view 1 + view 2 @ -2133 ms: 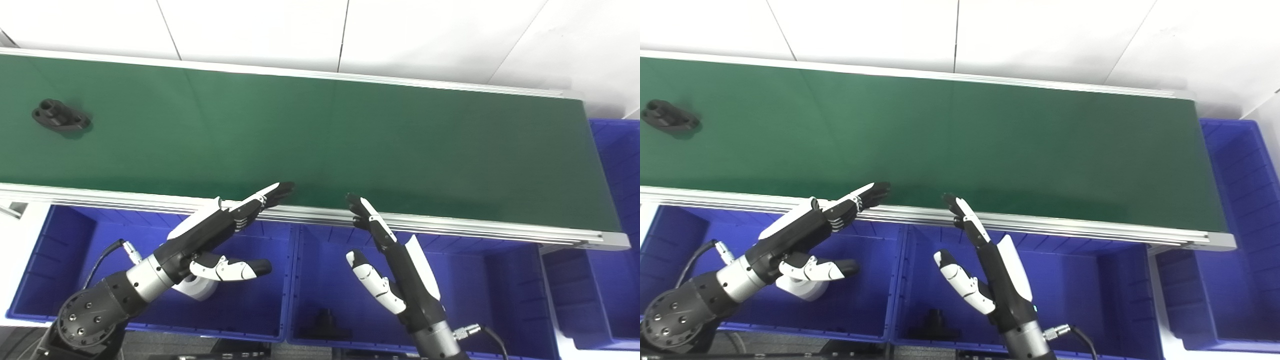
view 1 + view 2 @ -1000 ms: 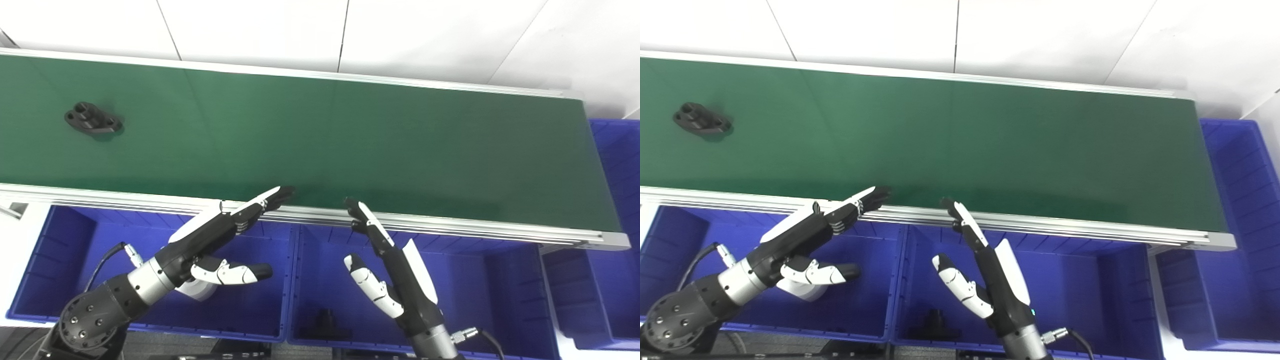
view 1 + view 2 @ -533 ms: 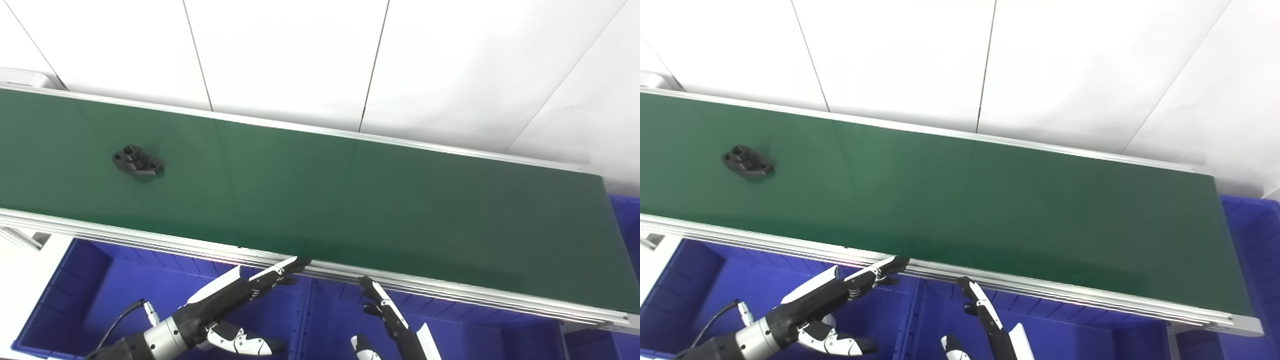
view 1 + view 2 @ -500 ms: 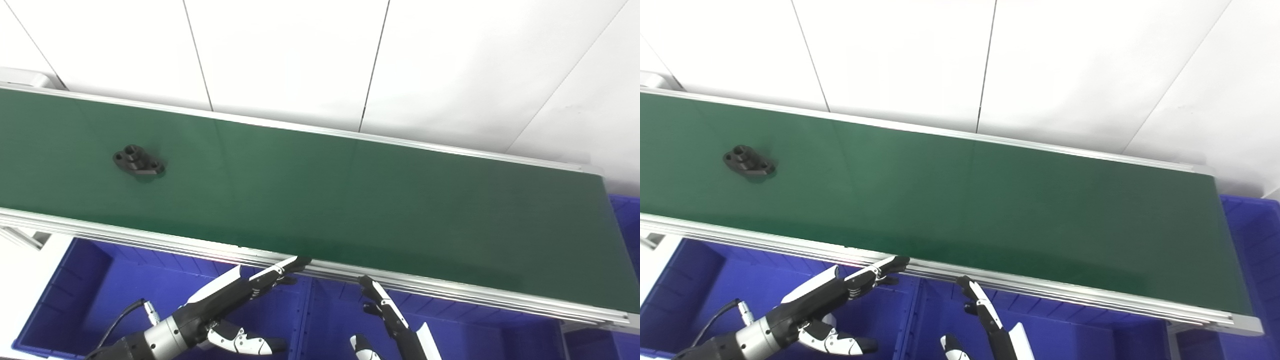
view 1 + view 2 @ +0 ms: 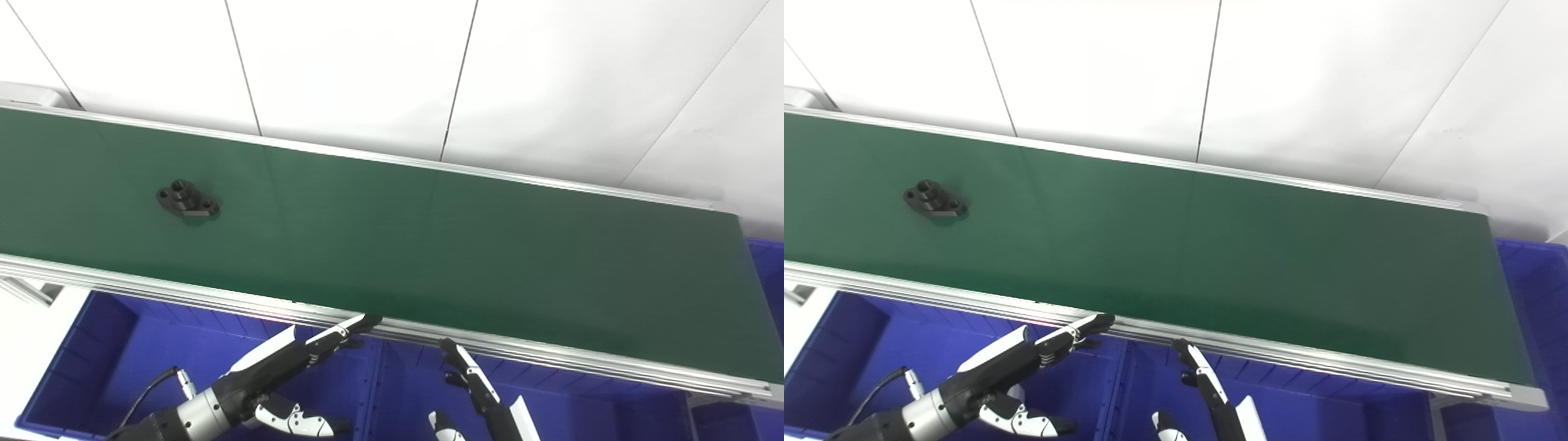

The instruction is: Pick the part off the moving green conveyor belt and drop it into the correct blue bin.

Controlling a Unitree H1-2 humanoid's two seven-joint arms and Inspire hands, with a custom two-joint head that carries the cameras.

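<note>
No lettering, label, brand mark or number can be read anywhere in either view. The green conveyor belt [image 5: 429, 245], the black part [image 5: 187, 203] lying on it, the blue bins [image 5: 122, 361] and the white wall panels [image 5: 343, 67] all show plain surfaces.
</note>
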